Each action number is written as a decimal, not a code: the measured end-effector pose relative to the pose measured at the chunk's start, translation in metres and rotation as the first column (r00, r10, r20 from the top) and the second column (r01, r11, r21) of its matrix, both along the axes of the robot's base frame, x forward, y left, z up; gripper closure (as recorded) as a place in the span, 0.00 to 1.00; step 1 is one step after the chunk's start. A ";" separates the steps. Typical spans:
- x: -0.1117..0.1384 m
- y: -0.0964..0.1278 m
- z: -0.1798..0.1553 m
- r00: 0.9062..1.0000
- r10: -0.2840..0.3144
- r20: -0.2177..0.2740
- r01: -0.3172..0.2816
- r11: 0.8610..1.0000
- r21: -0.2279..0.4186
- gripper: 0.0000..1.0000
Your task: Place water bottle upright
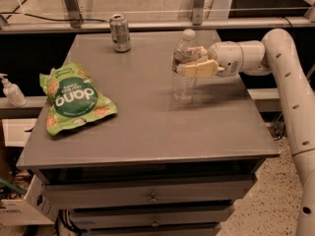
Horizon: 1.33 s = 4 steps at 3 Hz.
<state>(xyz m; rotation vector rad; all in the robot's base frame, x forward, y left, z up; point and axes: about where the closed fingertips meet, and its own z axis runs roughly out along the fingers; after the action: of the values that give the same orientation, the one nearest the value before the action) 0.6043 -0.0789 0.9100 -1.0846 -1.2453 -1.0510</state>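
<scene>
The water bottle is clear and ribbed with a white cap and a thin label band. It stands upright on the grey table top, right of centre. My gripper reaches in from the right on a white arm. Its cream fingers sit on either side of the bottle's upper body, at the label band. The bottle's base rests on the table.
A silver-green soda can stands at the table's back left. A green snack bag lies at the left. A white pump bottle stands on a lower ledge at far left. Drawers lie under the table top.
</scene>
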 end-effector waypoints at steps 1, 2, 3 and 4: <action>0.000 -0.001 0.000 1.000 0.002 0.000 -0.002 1.000 0.000 0.36; 0.000 -0.001 0.001 1.000 0.002 0.000 -0.002 1.000 0.000 0.12; -0.001 -0.004 0.003 1.000 0.014 -0.002 -0.014 1.000 -0.002 0.00; -0.002 -0.006 0.006 1.000 0.016 -0.001 -0.016 1.000 -0.004 0.00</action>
<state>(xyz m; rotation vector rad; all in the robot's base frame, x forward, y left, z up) 0.6027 -0.0853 0.9162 -1.0765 -1.2542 -1.0359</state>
